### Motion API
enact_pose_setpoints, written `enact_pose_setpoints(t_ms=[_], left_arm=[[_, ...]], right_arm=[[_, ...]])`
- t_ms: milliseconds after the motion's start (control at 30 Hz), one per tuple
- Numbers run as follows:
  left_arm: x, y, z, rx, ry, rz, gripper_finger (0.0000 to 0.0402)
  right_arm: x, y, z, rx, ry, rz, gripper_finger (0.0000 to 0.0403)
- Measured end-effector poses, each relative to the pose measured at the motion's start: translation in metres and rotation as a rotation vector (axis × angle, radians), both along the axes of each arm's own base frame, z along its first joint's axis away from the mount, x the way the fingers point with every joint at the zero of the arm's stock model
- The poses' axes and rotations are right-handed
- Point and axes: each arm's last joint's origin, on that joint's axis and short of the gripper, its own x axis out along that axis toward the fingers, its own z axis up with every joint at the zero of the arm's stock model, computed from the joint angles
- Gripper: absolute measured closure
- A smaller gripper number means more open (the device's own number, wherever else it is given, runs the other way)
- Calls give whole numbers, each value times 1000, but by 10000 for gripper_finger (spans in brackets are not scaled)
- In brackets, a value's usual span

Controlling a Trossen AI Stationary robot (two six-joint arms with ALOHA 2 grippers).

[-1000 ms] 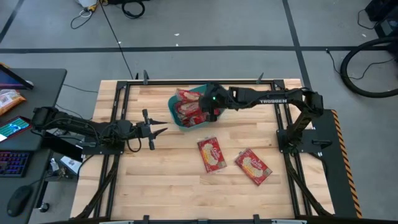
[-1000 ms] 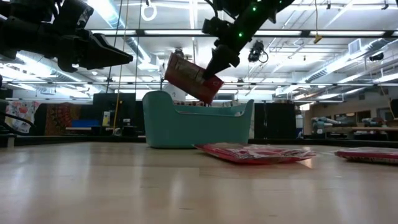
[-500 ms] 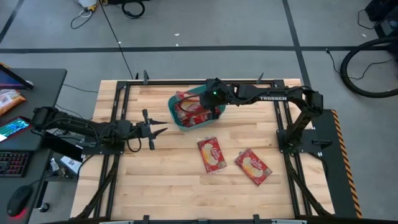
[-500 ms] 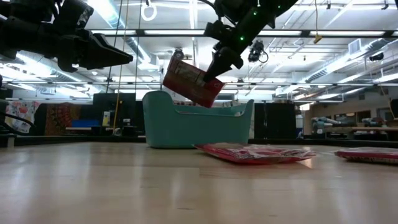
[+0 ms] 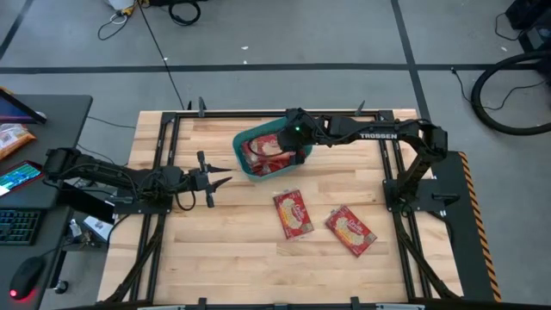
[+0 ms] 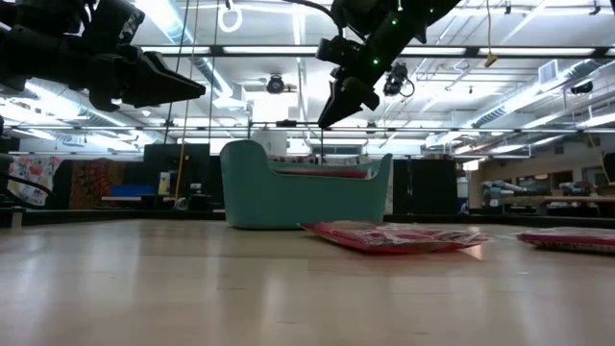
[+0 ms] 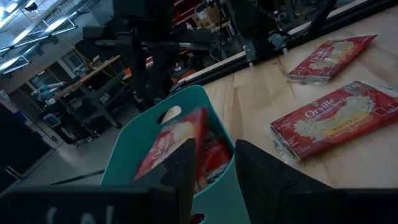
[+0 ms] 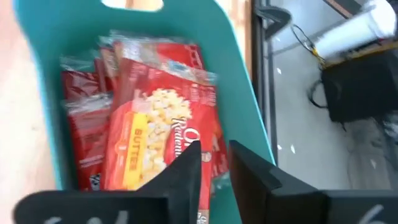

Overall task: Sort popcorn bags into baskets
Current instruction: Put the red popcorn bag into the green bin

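- The right tool (image 6: 332, 106) hangs over the teal basket (image 5: 244, 140) with its fingers apart and nothing between them; half a second ago it gripped a red popcorn bag tilted above the rim, and that bag has now dropped in.
- The right wrist view looks straight down past the open fingers at the released bag (image 8: 158, 149), lying face up on top of the other bags in the basket (image 8: 236, 93).
- In the high view the basket sits toward 12 o'clock on the worktop (image 5: 232, 250), with red packets filling it.
- Two popcorn bags are left outside: one (image 5: 292, 213) just at 6 o'clock of the basket, the other (image 5: 350, 231) near it toward 4 o'clock, both flat on the wood and apart from each other.
- The left tool (image 5: 213, 182) waits at 9 o'clock, well apart from the bags, its fingers spread and empty.
- My reading: this drop is finished and two pickups remain; the nearer bag looks the natural next target for the right arm.
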Motion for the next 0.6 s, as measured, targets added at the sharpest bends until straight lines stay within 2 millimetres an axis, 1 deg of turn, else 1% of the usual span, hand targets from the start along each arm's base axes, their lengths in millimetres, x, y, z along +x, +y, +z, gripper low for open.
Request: enact_pose_setpoints(t_ms=[133, 233, 367, 467, 600], left_arm=[[0, 0, 0, 0, 0, 0, 285], [0, 0, 0, 0, 1, 0, 285], [0, 0, 0, 0, 1, 0, 285], [0, 0, 0, 0, 0, 0, 285], [0, 0, 1, -7, -5, 1, 285]], right_arm=[[2, 7, 1, -39, -4, -94, 296], [4, 18, 1, -9, -38, -155, 292], [9, 43, -1, 97, -42, -31, 293], [13, 58, -10, 143, -19, -25, 293], [16, 65, -27, 194, 47, -99, 293]])
